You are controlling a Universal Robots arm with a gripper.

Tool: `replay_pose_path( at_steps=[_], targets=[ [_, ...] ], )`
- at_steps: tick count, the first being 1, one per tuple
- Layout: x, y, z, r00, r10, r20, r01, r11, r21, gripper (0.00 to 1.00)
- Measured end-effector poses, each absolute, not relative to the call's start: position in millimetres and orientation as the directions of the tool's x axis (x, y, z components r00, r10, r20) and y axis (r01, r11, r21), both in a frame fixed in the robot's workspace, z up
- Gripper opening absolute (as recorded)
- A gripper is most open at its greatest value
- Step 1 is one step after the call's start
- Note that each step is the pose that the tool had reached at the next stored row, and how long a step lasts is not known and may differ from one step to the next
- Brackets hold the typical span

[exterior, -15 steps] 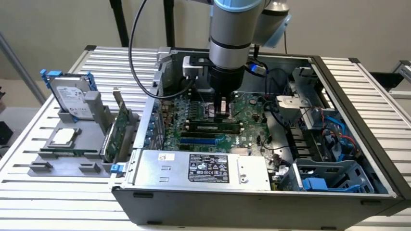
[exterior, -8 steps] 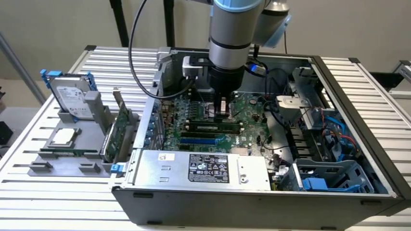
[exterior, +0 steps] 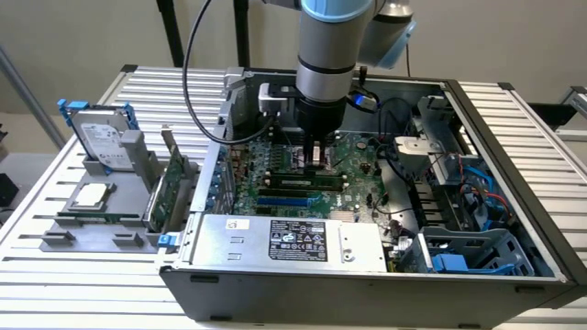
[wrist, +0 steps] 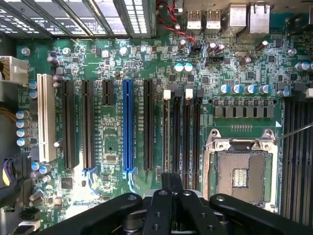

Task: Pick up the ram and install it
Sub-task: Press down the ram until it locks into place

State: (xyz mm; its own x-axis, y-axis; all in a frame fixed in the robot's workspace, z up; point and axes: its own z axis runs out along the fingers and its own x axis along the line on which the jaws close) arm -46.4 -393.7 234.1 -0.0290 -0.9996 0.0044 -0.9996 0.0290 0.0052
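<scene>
Beige wall (exterior: 513, 41), slatted metal table (exterior: 532, 130)

A counter (exterior: 523, 117) of pale, ribbed metal slats is seen in the exterior view, and everything is carried on it. An open black computer case (exterior: 367, 292) is laid on its side across the middle and toward three o'clock, its interior turned upward. At nine o'clock from the case, just beside it, a grey holder tray (exterior: 82, 230) is set on the slats. A silver hard drive with blue rails (exterior: 99, 137) is stood upright at the tray's far end, toward eleven o'clock. A green expansion card (exterior: 170, 196) is held on edge along the tray's side nearest the case. A small square silver chip (exterior: 92, 195) is laid flat on the tray.
</scene>
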Motion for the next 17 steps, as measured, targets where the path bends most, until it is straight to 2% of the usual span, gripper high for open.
replay_pose_path(
  at_steps=[8, 17],
  targets=[
    [-46, -394, 223, -0.029, -1.0, 0.006, -1.0, 0.029, 0.004, 0.0],
    [-46, -394, 250, -0.029, -1.0, 0.002, -1.0, 0.029, 0.003, 0.0]
  ],
)
